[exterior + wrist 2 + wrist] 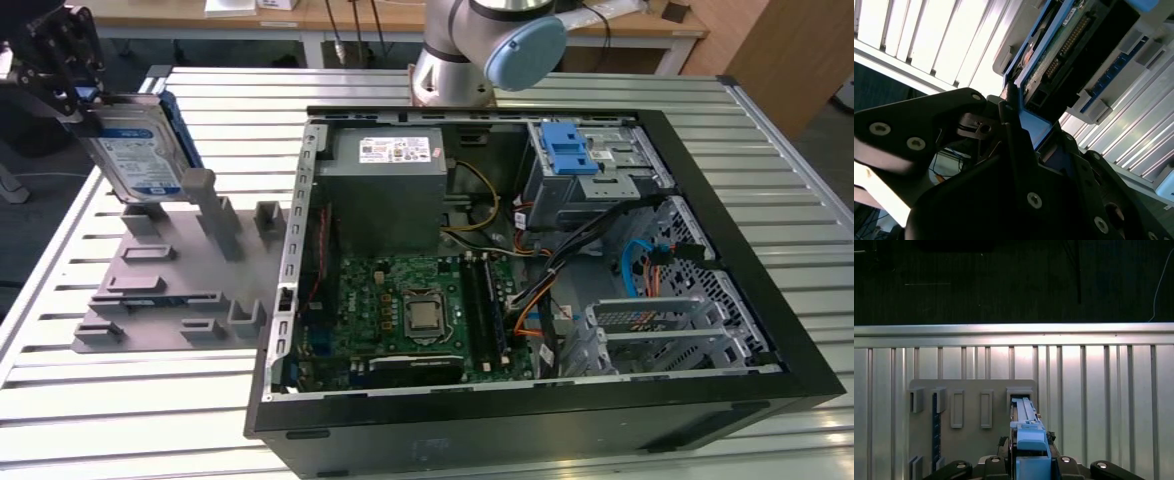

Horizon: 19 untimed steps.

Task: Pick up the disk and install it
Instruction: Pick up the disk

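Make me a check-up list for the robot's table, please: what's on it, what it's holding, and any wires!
Surface: slatted metal table, bare between the items.
Job's things: disk held upright over the grey holder rack; open computer case toward the exterior view's right of the rack.
Clutter: nothing seen.
Grippers: gripper shut on the disk's upper end.
Cables: orange, blue and black cables inside the case.
Surroundings: desk behind the table.

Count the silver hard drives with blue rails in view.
1: the silver blue-railed hard drive, clamped in the gripper over the grey holder plate, exterior view's left. The case's bays may hide more.
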Each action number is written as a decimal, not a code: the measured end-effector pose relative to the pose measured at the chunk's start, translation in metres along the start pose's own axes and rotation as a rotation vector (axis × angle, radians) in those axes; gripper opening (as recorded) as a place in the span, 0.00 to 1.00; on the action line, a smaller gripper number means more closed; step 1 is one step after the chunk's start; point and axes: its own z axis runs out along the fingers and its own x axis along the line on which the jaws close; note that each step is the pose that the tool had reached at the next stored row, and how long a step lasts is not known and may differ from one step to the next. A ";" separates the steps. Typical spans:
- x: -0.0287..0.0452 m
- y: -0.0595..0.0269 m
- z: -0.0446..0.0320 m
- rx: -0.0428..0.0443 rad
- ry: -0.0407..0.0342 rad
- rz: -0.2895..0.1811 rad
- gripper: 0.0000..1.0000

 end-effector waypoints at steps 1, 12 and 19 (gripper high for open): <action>0.0000 0.0000 0.0000 0.0001 0.0000 0.000 0.36; -0.0053 0.0001 -0.0001 0.0001 -0.0001 0.000 0.36; -0.0069 0.0002 -0.0001 0.0000 0.0000 0.000 0.36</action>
